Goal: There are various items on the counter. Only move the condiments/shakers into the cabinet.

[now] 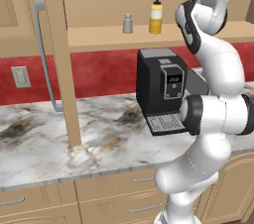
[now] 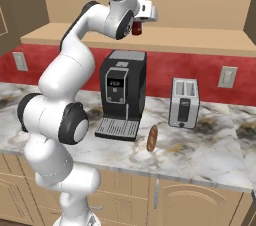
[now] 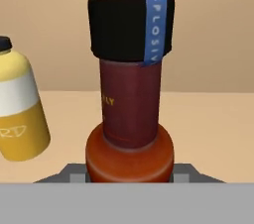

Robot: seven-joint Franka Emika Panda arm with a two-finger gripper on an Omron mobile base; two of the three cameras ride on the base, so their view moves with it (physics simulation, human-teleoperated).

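Observation:
My gripper (image 2: 138, 25) is up at the cabinet shelf (image 2: 200, 42), shut on the dark red sauce bottle (image 2: 136, 29). In the hand view that bottle (image 3: 130, 119) stands upright right in front, with its black cap on top, and the yellow squeeze bottle (image 3: 20, 114) is just to its left. On the same shelf (image 1: 99, 37) the yellow squeeze bottle (image 1: 156, 17) stands beside the small grey shaker (image 1: 128, 24). The brown sausage-like food (image 2: 152, 137) lies on the marble counter (image 2: 200, 155). Whether the red bottle's base touches the shelf I cannot tell.
The cabinet door stands open at the left, its long grey handle (image 1: 44, 54) hanging over the counter. A black coffee machine (image 2: 122, 92) sits below the shelf under my arm, and a silver toaster (image 2: 184, 102) is to its right. Drawers run under the counter.

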